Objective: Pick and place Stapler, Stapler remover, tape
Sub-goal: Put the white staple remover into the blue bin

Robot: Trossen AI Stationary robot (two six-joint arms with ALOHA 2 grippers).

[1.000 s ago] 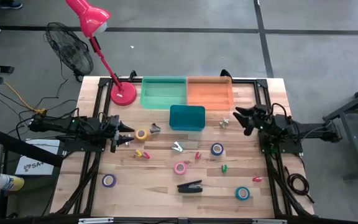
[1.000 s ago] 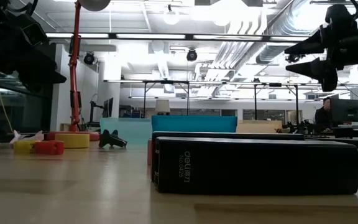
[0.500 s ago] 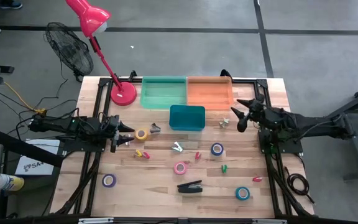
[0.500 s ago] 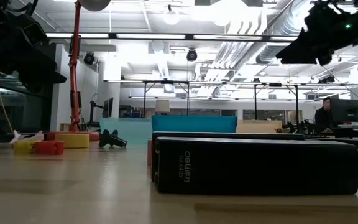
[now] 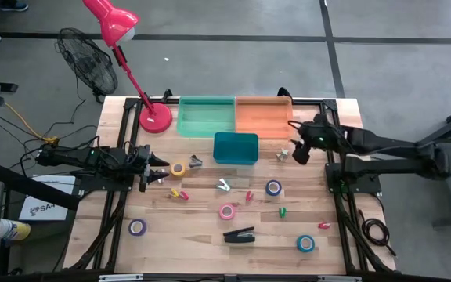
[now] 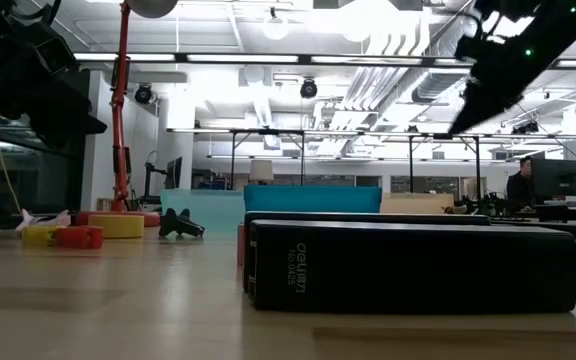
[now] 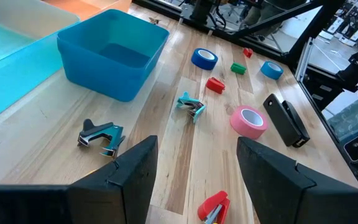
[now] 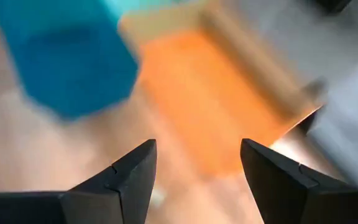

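Stapler [image 5: 239, 234]: slim black wedge, lying flat on the bench [image 5: 202, 227], long axis crosswise between the two arms, well apart from both claws. Right claw [image 5: 297, 146]: fingers spread, empty, raised beside the blue bin [image 5: 236, 148]. Left claw [image 5: 160, 169]: spread, empty, just beside the yellow tape roll [image 5: 178, 169].

Bright overhead light, blurred right-wrist view.

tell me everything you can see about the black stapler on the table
The stapler is long, slim and black, a closed two-arm wedge, looking like plastic. It lies flat on the wooden table near the front edge, just below the pink tape roll but apart from it. The low view shows its side up close with pale lettering at one end. No gripper touches it.
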